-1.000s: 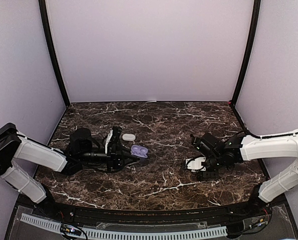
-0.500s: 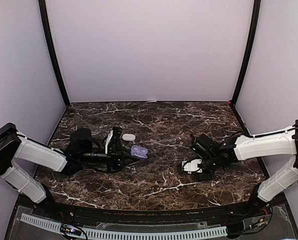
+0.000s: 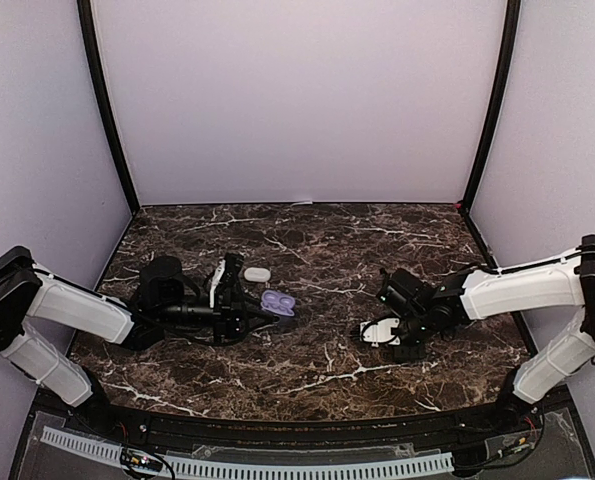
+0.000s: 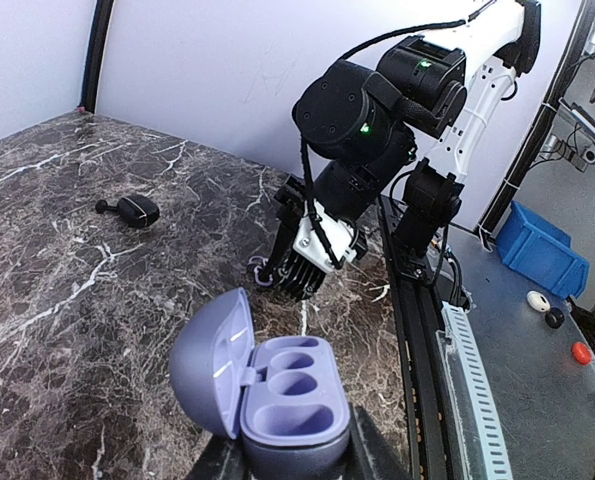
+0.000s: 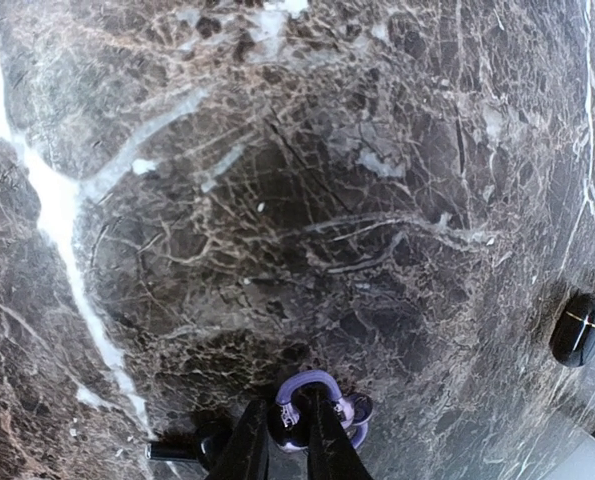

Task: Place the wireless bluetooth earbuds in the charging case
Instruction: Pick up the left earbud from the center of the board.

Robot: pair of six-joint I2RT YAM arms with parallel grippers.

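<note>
My left gripper (image 3: 267,308) is shut on the open purple charging case (image 3: 278,302) and holds it well above the table. In the left wrist view the case (image 4: 282,395) shows its lid tipped left and its wells empty, between my fingers (image 4: 372,452). My right gripper (image 3: 375,331) is down at the tabletop, right of centre. In the right wrist view it (image 5: 289,408) is part open around a purple earbud (image 5: 322,412). From the left wrist the same earbud (image 4: 263,271) shows at the right gripper's tips (image 4: 299,272).
A closed white case (image 3: 257,273) lies behind the purple one. A dark earbud (image 5: 580,330) lies on the marble behind my right gripper, also in the left wrist view (image 4: 134,209). Another dark piece (image 5: 182,450) lies beside the right fingers.
My right gripper has shifted a little to the left, low over the table. The left arm and the purple case have not moved.
</note>
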